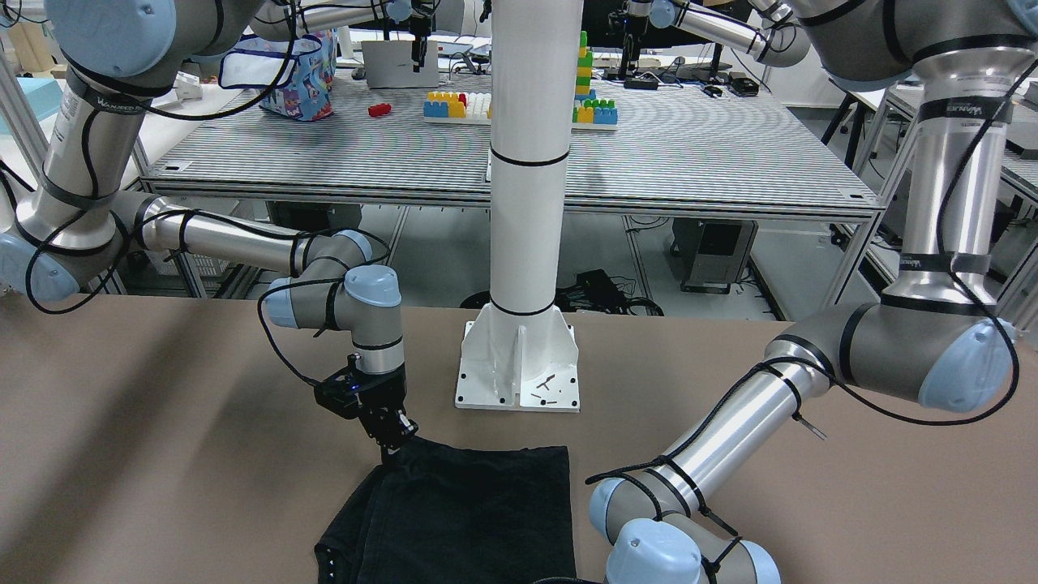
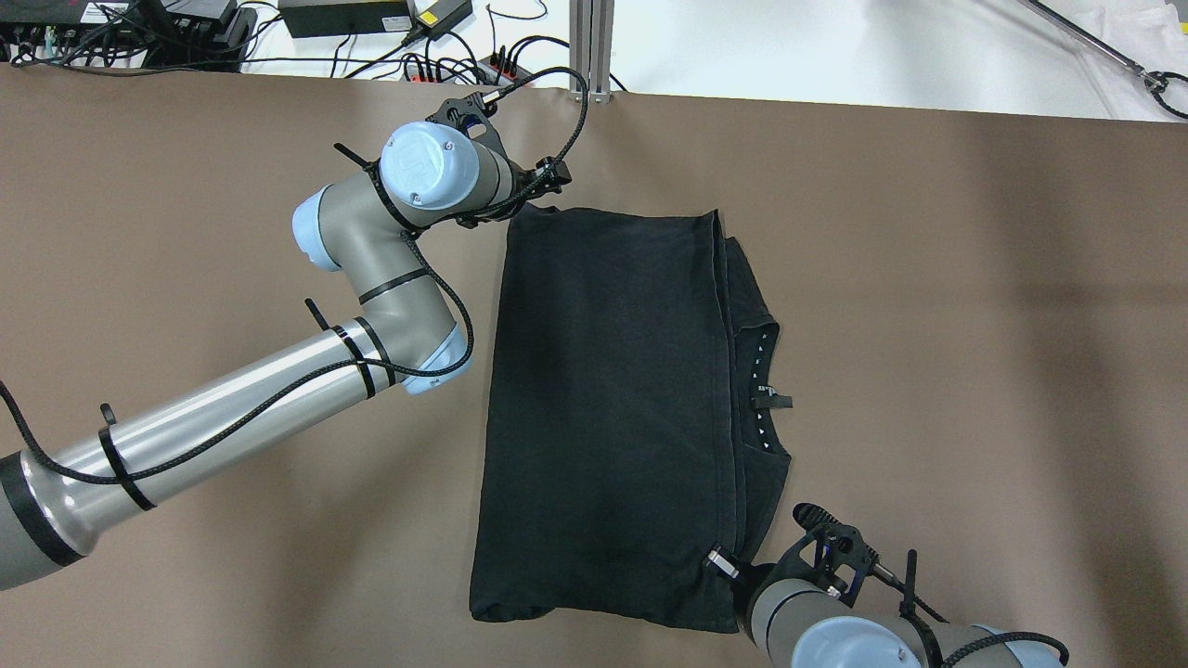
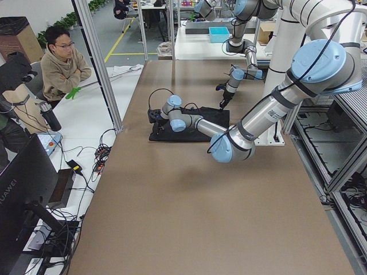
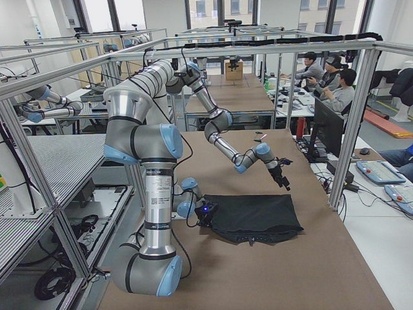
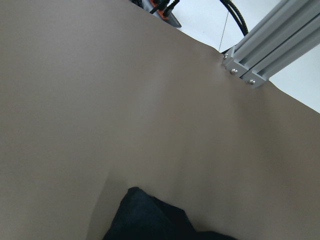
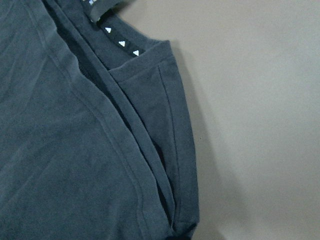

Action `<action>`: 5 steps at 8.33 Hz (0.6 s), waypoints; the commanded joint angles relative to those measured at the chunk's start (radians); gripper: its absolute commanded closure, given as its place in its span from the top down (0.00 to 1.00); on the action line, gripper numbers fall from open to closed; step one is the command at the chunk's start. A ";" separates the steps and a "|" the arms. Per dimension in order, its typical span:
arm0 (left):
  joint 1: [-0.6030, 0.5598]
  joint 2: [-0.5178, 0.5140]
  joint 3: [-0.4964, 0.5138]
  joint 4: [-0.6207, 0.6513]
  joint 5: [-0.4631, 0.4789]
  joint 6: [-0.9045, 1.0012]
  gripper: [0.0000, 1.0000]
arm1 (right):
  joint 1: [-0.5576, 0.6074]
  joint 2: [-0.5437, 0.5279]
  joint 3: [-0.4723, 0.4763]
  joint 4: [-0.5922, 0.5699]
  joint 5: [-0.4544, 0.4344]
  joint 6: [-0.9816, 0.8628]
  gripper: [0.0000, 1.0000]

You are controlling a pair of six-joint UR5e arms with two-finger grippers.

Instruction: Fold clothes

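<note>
1. We are seeing one piece of clothes (image 2: 603, 399), plain black, lying flat on the tabletop (image 2: 928, 325) just out from the base plate (image 1: 517, 365), on the side away from the robot.
2. Its long axis is running straight away from the base plate. An upper layer is lying over a lower one and stopping short of the neckline (image 2: 766, 390), which is showing along the robot's right-hand edge.
3. The right fingers (image 1: 396, 434) are touching the corner nearest the base plate. They are pinching it, dark against dark cloth.
4. The left fingers (image 4: 284, 182) are sitting over the diagonally opposite corner, the one farthest from the base plate. Their wrist view is showing only a tip of cloth, and they are open.
5. We are judging neither arm nearer overall, since each is at its own corner; the coming fold is probably turning on that diagonal.
6. We are counting one garment, two sets of fingers, one base plate.
</note>
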 commanded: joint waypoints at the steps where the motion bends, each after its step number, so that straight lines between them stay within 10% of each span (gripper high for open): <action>1: 0.004 0.042 -0.096 0.000 0.000 -0.071 1.00 | 0.005 -0.002 0.017 0.000 0.005 -0.004 0.00; 5: 0.237 0.338 -0.638 0.186 0.223 -0.362 1.00 | 0.030 0.000 0.025 0.003 0.015 -0.001 0.00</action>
